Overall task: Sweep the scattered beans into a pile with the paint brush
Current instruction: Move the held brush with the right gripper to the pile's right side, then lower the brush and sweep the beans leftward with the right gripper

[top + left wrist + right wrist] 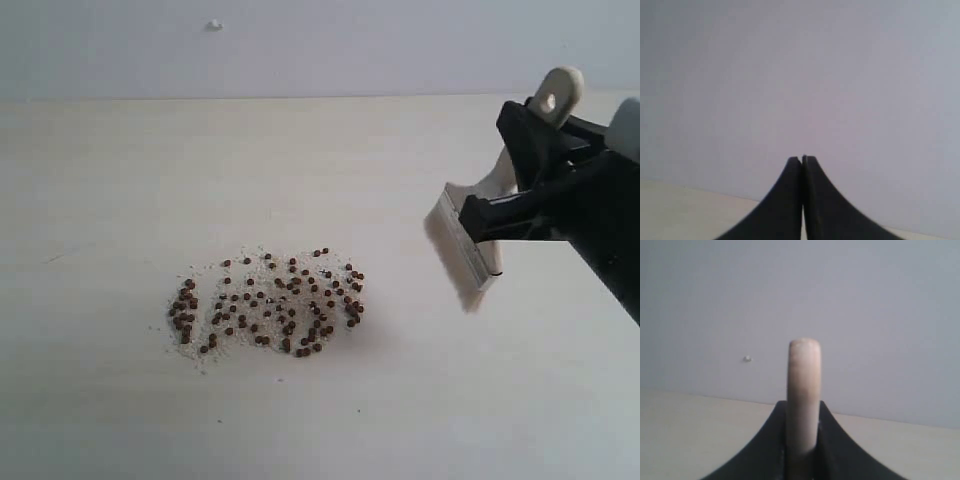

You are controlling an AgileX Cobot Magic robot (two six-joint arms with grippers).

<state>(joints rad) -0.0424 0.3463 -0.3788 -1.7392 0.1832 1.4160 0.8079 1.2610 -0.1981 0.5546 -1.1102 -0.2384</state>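
Dozens of small reddish-brown beans (270, 302) lie in a loose oval patch on the pale table, mixed with fine white crumbs. To their right my right gripper (520, 170) is shut on the paint brush (478, 232), held above the table with its pale bristles pointing down-left and its holed handle end sticking up. In the right wrist view the cream handle (803, 390) stands between the two black fingers of my right gripper (803, 407). My left gripper (801, 159) is shut on nothing and faces a grey wall; it does not show in the exterior view.
The pale wooden table (120, 180) runs back to a grey wall. A small white speck (214, 25) sits on that wall.
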